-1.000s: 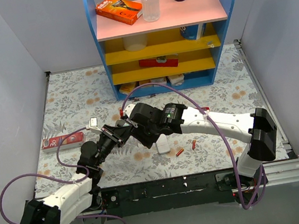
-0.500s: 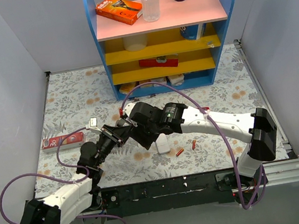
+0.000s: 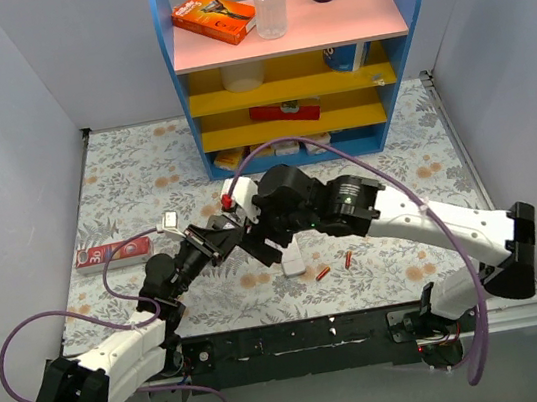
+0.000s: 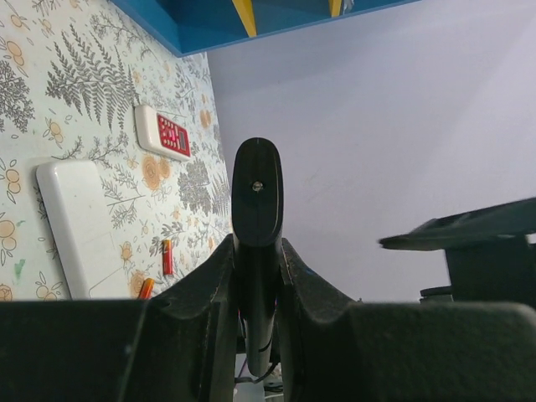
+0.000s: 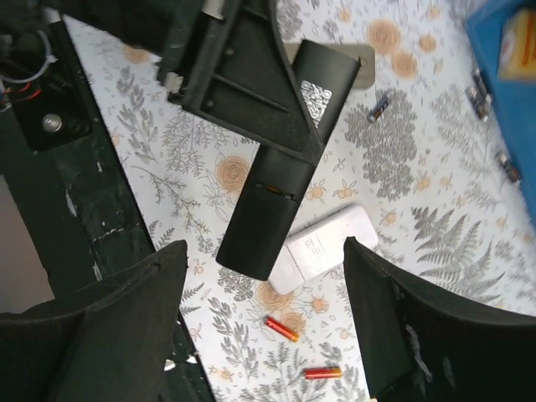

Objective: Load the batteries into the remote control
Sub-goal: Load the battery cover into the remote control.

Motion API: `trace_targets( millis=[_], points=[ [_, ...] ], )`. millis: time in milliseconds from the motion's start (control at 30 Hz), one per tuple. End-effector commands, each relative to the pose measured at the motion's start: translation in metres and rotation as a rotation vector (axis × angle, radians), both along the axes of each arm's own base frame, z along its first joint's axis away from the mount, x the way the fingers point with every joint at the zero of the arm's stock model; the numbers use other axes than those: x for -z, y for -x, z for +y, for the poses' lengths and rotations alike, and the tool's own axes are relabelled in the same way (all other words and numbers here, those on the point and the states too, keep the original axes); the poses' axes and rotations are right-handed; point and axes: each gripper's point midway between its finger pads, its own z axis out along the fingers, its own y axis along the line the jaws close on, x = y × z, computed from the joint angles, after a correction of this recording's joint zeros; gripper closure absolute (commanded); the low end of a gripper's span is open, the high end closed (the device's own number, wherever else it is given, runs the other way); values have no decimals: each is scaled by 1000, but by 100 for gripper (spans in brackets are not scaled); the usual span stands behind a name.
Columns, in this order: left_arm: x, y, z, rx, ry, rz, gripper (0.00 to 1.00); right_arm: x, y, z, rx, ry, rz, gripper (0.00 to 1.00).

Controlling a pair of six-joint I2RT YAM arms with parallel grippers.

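The white remote control [image 3: 294, 258] lies flat on the floral mat, label side up in the right wrist view [image 5: 331, 243]. Two red-orange batteries [image 3: 323, 274] [image 3: 349, 259] lie loose just right of it and show below it in the right wrist view [image 5: 281, 328]. My left gripper [image 3: 216, 239] is shut on a black remote [image 5: 276, 193] and holds it tilted above the mat; the black remote stands between the jaws in the left wrist view [image 4: 257, 209]. My right gripper [image 3: 265, 230] hangs open and empty above the black remote's end and the white remote.
A blue shelf unit [image 3: 292, 56] stands at the back. A red and white box [image 3: 112, 252] lies at the left. A white remote with red buttons [image 4: 163, 134] lies beyond the white remote. A dark battery [image 5: 378, 105] lies nearer the shelf.
My right arm has swung its elbow out to the right and its wrist has shifted slightly right. My left gripper and the black remote have stayed put.
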Motion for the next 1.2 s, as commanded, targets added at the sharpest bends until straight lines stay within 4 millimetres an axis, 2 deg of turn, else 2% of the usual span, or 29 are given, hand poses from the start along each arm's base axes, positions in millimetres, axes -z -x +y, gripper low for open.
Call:
trace_targets(
  millis=[0,33,167,400,633,1167],
  points=[
    [-23,5,-7,56,99,52,100,-33,23,-5,-300,-97,-161,19],
    [-26,5,-8,64,100,46,100,-31,29,-6,-385,-93,-196,20],
    [-32,8,-14,108,80,38,100,-23,43,-18,-549,-60,-246,22],
    [-38,14,-18,154,87,37,100,-7,49,-26,-683,-17,-313,28],
    [-42,17,-18,163,100,33,100,10,38,-26,-684,64,-328,31],
    [-46,19,-19,182,118,32,100,29,45,-15,-728,111,-283,27]
  ],
)
